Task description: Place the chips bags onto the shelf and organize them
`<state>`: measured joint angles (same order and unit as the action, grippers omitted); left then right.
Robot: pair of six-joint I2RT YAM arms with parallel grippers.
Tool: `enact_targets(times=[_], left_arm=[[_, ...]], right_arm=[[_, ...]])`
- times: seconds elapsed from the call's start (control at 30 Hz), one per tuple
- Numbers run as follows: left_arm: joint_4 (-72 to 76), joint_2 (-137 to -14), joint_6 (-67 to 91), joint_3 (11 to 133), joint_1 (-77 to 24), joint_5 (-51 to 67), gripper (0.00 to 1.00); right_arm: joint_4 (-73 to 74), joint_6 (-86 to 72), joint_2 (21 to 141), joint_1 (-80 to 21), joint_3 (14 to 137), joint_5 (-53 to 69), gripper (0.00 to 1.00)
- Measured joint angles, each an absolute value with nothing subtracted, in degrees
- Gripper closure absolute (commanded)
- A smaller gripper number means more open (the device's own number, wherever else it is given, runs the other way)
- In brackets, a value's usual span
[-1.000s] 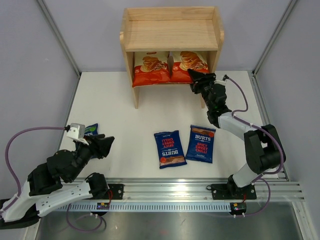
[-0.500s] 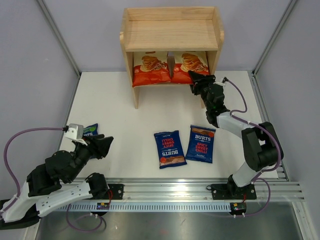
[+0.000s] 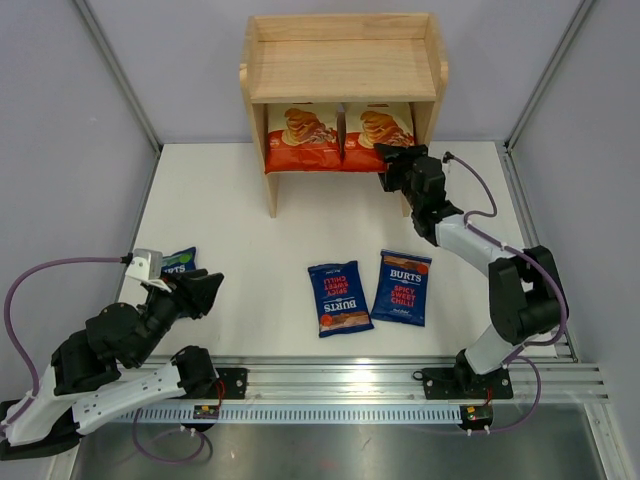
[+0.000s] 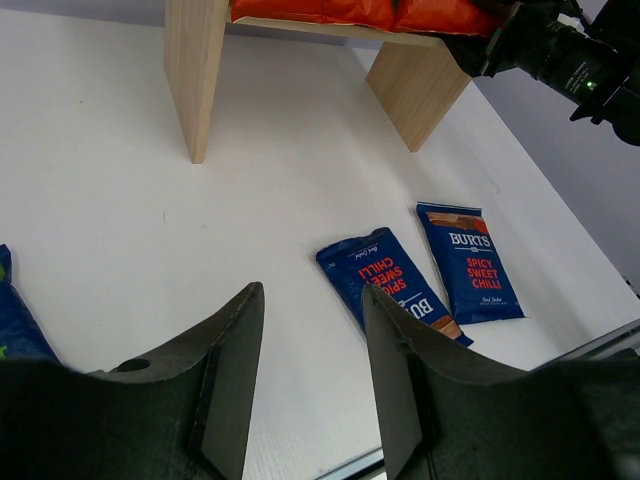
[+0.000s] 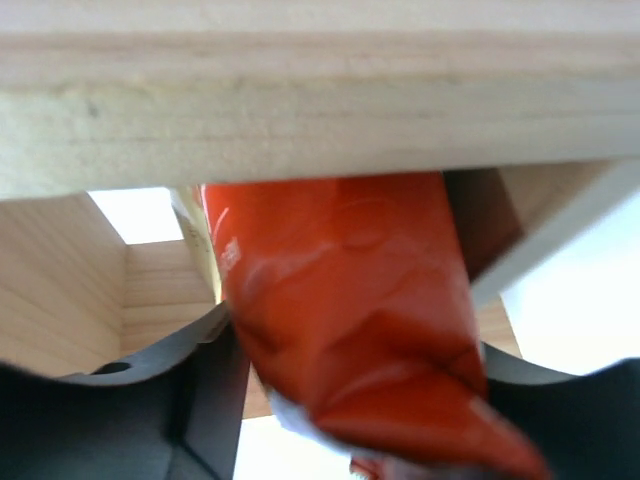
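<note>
The wooden shelf (image 3: 343,70) stands at the back. Two cream-and-red cassava chips bags lean upright in its lower tier, the left one (image 3: 300,140) free. My right gripper (image 3: 392,158) is at the bottom edge of the right one (image 3: 372,132). In the right wrist view that red bag (image 5: 340,280) fills the gap between the fingers of the right gripper (image 5: 352,330). Two dark blue Burts bags (image 3: 339,297) (image 3: 404,287) lie flat mid-table. A blue-green bag (image 3: 180,262) lies beside my left gripper (image 3: 212,288), which hangs open and empty above the table.
The shelf's top tier has a raised rim (image 3: 343,22) and holds nothing. Its wooden legs (image 4: 190,70) stand on the white table. An aluminium rail (image 3: 400,378) runs along the near edge, and grey walls close in both sides.
The right cassava bag still stands next to the left one. The right arm moved down a little. My left arm stayed in place.
</note>
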<state>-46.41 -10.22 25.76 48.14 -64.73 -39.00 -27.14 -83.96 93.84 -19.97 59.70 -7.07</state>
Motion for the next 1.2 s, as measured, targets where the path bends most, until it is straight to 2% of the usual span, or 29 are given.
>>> enact_targets(times=[0.03,0.17,0.57,0.83,1.2], left_arm=[[-46.44,-10.22,25.78,48.14,-64.73,-39.00,0.54],[-46.44,-10.20,25.78,48.14,-64.73,-39.03,0.55],[-46.44,-10.04,25.80,48.14,-64.73,-39.00,0.57],[-46.63,-10.04,25.96,48.14,-64.73,-39.05,0.57],[-46.68,-10.09,26.37,48.14,-64.73,-39.11,0.57]], right_arm=[[-25.76,-83.90,93.38,-19.97,59.81,-7.05,0.31],[-21.74,-83.46,91.26,-19.97,60.62,-7.03,0.28],[-12.47,-82.72,86.11,-19.97,60.73,-6.83,0.30],[-10.28,-82.26,83.96,-19.97,60.66,-6.55,0.35],[-7.79,-81.34,81.12,-19.97,58.39,-5.93,0.28]])
